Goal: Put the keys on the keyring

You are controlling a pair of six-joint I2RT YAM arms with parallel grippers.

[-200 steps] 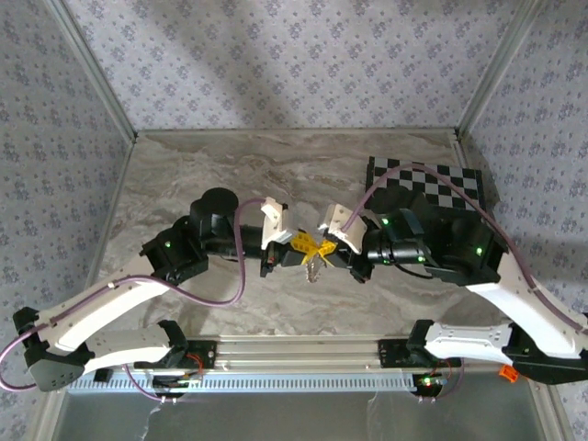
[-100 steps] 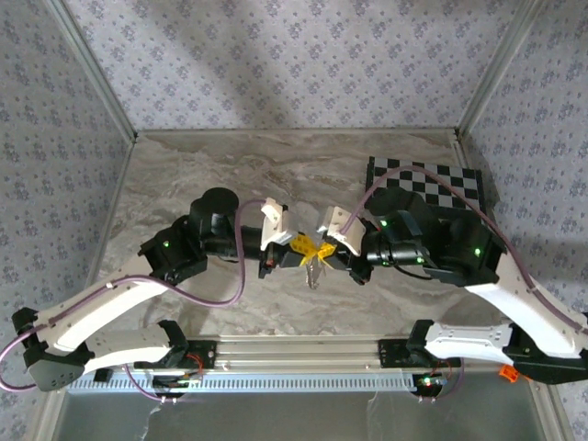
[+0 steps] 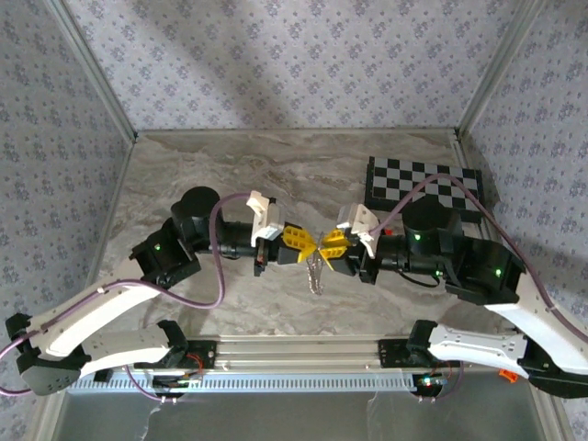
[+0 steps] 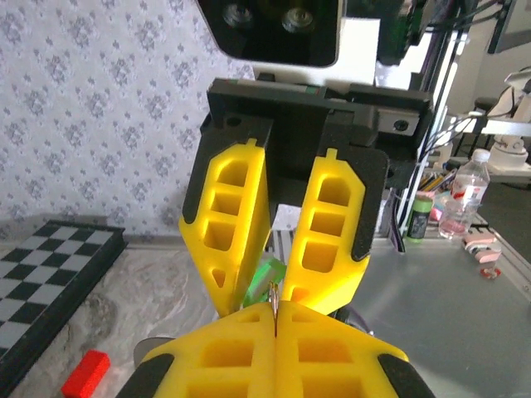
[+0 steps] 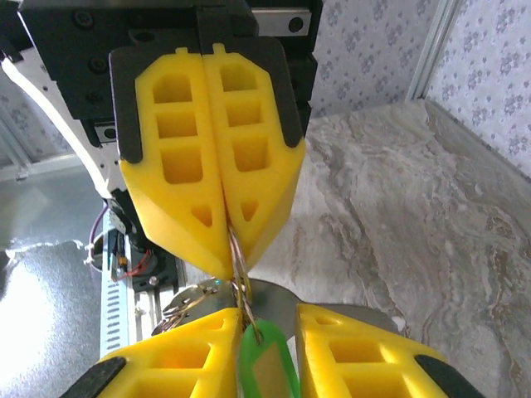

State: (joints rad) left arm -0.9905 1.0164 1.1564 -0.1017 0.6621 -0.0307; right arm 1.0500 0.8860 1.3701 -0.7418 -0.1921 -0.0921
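Note:
Over the table's middle, my left gripper [image 3: 301,244] and right gripper [image 3: 329,246] meet tip to tip. In the left wrist view my left gripper [image 4: 274,308] is shut on the thin silvery keyring [image 4: 274,292], which pokes up edge-on from the seam between the pads. In the right wrist view the keyring [image 5: 239,269] runs down from those shut yellow fingers to the green key piece [image 5: 265,369]. That piece hangs between the parted fingers of my right gripper [image 5: 267,319], against the left pad and clear of the right one. A silvery bunch [image 3: 315,273] dangles below both grippers.
A black-and-white checkerboard [image 3: 424,184] lies at the back right of the marble table [image 3: 276,165]. A small red block [image 4: 85,373] lies on the table near it. Patterned walls enclose three sides, and a metal rail [image 3: 303,354] runs along the near edge.
My right gripper has gone from shut to open around the green piece. Both arms have shifted and the two grippers now sit slightly further apart, the dangling bunch hanging lower between them.

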